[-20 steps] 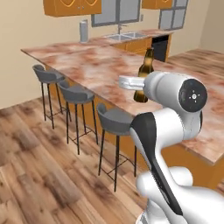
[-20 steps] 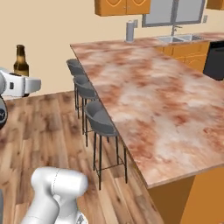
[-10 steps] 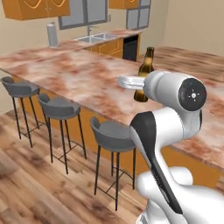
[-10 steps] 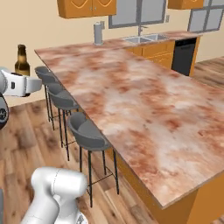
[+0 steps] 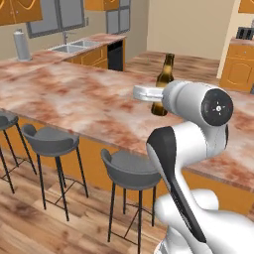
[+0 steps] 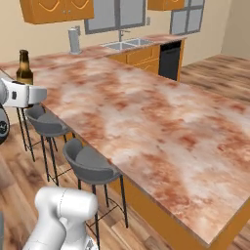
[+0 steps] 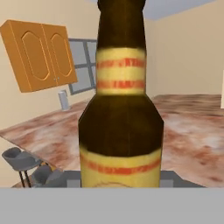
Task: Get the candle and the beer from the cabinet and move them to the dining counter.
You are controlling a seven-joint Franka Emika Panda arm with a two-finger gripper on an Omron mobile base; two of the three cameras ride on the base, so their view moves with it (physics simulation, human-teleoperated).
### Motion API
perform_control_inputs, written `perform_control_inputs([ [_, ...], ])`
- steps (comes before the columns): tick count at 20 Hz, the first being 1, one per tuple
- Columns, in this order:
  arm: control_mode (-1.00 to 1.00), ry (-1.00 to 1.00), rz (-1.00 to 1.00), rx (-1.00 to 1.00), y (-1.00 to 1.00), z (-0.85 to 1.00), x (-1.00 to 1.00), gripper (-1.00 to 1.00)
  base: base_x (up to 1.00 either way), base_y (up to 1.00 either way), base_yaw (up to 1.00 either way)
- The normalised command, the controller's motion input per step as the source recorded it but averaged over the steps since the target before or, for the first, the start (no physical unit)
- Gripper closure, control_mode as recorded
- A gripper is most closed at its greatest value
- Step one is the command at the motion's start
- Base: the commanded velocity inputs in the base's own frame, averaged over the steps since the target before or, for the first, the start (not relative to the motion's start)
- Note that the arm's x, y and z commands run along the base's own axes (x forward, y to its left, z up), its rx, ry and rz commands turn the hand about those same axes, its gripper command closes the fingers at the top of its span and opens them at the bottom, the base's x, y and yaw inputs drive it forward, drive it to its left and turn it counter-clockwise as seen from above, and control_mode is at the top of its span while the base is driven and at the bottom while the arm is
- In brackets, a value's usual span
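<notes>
The beer bottle (image 5: 164, 82) was held upright in the claw (image 5: 158, 94), at centre frame in the left base view. The marbled dining surface (image 5: 79, 96) lay directly below and beyond it, stools along its near edge.

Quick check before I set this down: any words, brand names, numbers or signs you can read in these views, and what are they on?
None can be read.
beer: its tan labels on neck and body carry only blurred red bands in the hand view, no legible letters.
beer in the left base view: label too small to read.
cabinet, dining counter: no writing visible.
</notes>
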Motion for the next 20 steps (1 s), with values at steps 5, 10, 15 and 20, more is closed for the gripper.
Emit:
perform_control_inputs([
  [5,1.0,0.0,0.0,0.0,0.0,0.0,0.0,1.0,0.34,0.34,-0.3],
  [10,1.0,0.0,0.0,0.0,0.0,0.0,0.0,1.0,0.37,0.28,-0.16],
  [15,1.0,0.0,0.0,0.0,0.0,0.0,0.0,1.0,0.45,0.22,-0.04],
  [20,1.0,0.0,0.0,0.0,0.0,0.0,0.0,1.0,0.45,0.14,-0.01],
])
